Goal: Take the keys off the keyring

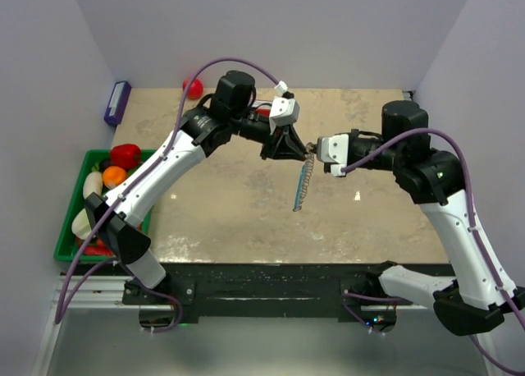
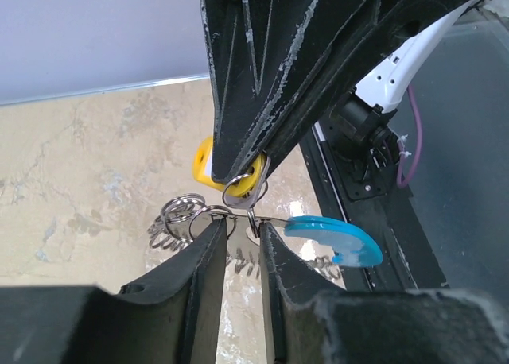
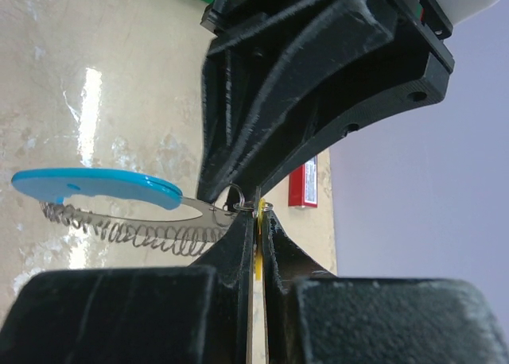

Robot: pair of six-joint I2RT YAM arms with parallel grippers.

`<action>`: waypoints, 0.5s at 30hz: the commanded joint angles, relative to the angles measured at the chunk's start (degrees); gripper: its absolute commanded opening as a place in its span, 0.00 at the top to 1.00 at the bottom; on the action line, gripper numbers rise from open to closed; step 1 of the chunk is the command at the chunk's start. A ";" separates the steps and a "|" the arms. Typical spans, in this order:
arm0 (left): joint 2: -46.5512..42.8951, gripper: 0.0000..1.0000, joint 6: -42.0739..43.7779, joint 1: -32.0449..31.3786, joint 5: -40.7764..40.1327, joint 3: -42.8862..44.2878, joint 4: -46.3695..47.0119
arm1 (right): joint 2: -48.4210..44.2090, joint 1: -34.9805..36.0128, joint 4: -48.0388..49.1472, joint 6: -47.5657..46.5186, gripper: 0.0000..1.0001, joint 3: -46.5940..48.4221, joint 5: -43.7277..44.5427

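Your key (image 2: pixel 207 162) is up in mid-air over the table (image 1: pixel 230 216), pinched in your right gripper (image 3: pixel 256 221), jaws almost pressed together. Your left gripper (image 2: pixel 242 233) nips the keyring (image 1: pixel 302 187), which dangles below. This looks like the separating step. Next, ease the key off the ring. No writing is readable.

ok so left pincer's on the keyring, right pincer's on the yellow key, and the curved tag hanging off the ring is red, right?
The curved tag is light blue, not red; the right wrist view shows it. The rest stands: left pincer on the keyring, right pincer on the yellow key.
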 commanded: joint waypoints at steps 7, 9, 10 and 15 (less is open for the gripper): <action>-0.28 1.00 -1.61 -0.18 -0.53 1.67 2.39 | -1.12 0.13 3.96 0.33 1.00 0.18 -0.69; -0.45 1.00 -1.52 -0.18 -0.71 1.41 2.39 | -1.30 0.22 3.96 0.06 1.00 0.09 -0.17; -0.54 1.00 -1.43 -0.27 -0.71 1.24 2.47 | -1.39 0.13 3.96 0.06 1.00 0.09 0.01; -0.81 1.00 -1.34 -0.18 -0.63 0.88 2.30 | -1.65 0.13 3.87 -0.20 1.00 -0.08 0.45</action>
